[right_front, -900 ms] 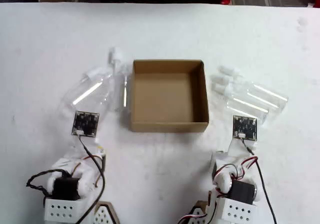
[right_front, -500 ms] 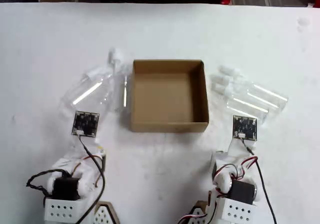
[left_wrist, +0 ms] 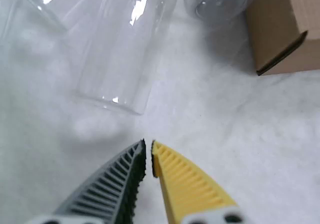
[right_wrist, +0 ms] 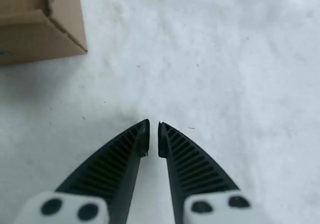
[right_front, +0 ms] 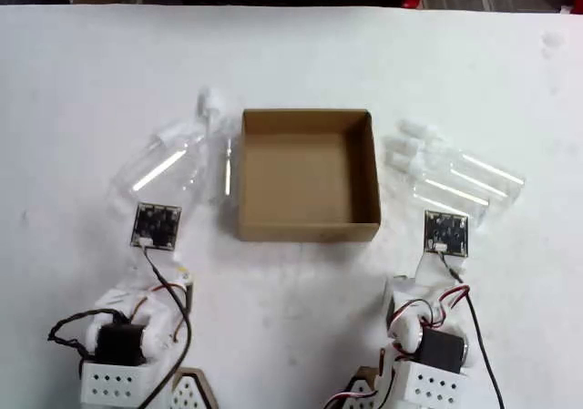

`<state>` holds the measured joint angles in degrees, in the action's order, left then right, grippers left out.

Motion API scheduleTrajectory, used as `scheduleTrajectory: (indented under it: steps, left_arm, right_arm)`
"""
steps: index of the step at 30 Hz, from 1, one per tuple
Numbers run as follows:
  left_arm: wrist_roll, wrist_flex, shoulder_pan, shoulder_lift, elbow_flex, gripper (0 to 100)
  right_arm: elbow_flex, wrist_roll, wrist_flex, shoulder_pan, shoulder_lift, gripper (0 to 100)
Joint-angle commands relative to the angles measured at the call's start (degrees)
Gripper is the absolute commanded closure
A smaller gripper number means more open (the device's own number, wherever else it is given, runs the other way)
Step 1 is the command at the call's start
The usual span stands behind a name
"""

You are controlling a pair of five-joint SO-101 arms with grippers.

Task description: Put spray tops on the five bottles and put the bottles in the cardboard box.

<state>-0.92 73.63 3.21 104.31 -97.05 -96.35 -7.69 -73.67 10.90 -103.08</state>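
The open cardboard box [right_front: 308,174] sits mid-table with nothing inside. Three clear bottles [right_front: 160,167] with white spray tops lie to its left, one [right_front: 221,154] tight against the box wall. Two more clear bottles [right_front: 455,183] lie side by side to its right, white tops toward the box. My left gripper [left_wrist: 148,150], grey and yellow, is shut and empty just short of a bottle's base [left_wrist: 120,59]. My right gripper [right_wrist: 152,130] is shut over bare table, near the box corner [right_wrist: 40,24]. Both arms are drawn back at the near edge.
The left arm's wrist board [right_front: 157,225] and the right arm's wrist board [right_front: 446,233] hang over the table in front of the bottle groups. White tabletop [right_front: 301,54] stretches open behind the box and between the two arms.
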Motion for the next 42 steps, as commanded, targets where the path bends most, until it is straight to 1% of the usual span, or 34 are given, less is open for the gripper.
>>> scheduleTrajectory:
  steps: [1, 27, 34, 42]
  left_arm:
    - [0.5, 0.2, 0.3, 0.2, 0.1, 98]
    - [0.4, 0.2, 0.0, 0.2, 0.1, 98]
    - [0.4, 0.2, 0.0, 0.2, 0.1, 98]
    - [0.5, 0.2, 0.0, 0.2, 0.1, 98]
  right_arm:
    - [-0.5, 0.0, 0.9, -0.3, -0.1, 98.1]
    - [-0.5, 0.0, 1.0, -0.5, -0.2, 98.1]
    - [-0.5, 0.0, 0.9, -5.1, -0.2, 98.1]
    - [-0.5, 0.0, 0.9, -5.3, -0.2, 98.2]
